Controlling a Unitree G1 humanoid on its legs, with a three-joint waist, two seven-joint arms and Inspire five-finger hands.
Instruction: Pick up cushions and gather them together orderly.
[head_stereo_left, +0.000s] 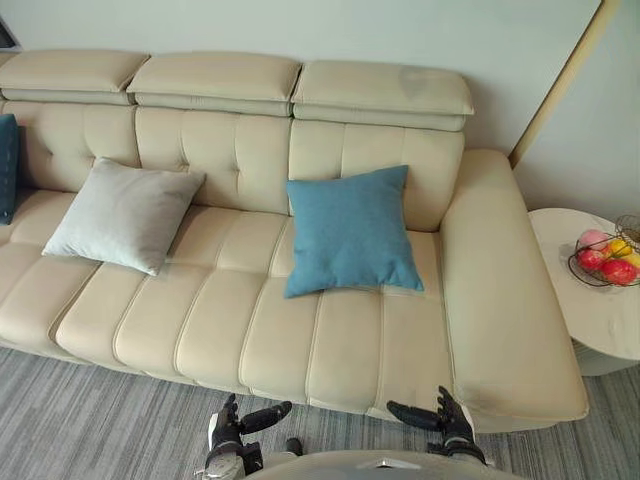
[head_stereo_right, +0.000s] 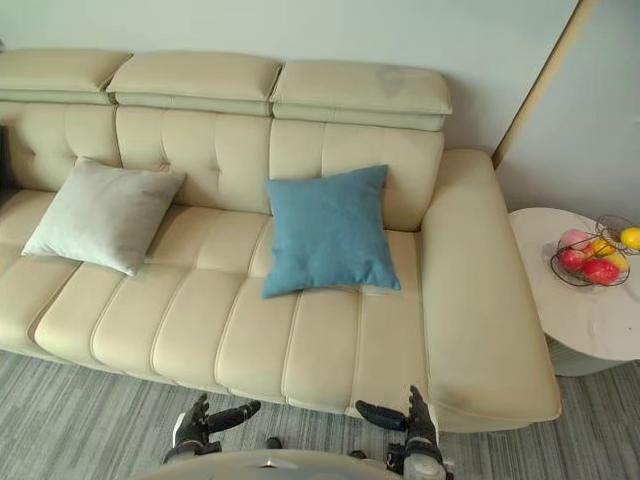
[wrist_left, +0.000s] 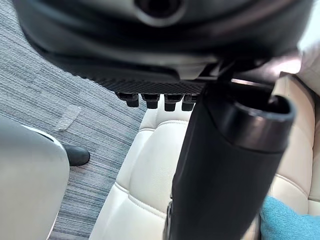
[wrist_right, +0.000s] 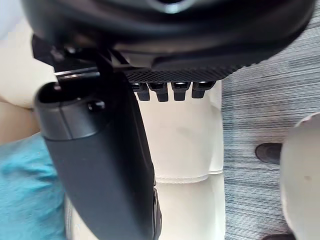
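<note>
Both hands spread, empty: left hand (head_stereo_left: 230, 430), right hand (head_stereo_left: 450, 420) near sofa (head_stereo_left: 330, 345) front; grey cushion (head_stereo_left: 122, 213), blue cushion (head_stereo_left: 350, 230) apart on seat.

The room is bright, with soft and even light. The blue cushion (head_stereo_left: 348, 232) and the grey cushion (head_stereo_left: 122, 213) throw only faint shadows on the cream sofa (head_stereo_left: 330, 345).

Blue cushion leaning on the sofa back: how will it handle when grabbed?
Blue cushion looks soft and plump: probably light, denting under a grip. It leans on the sofa backrest, so a push may flop it flat.
</note>
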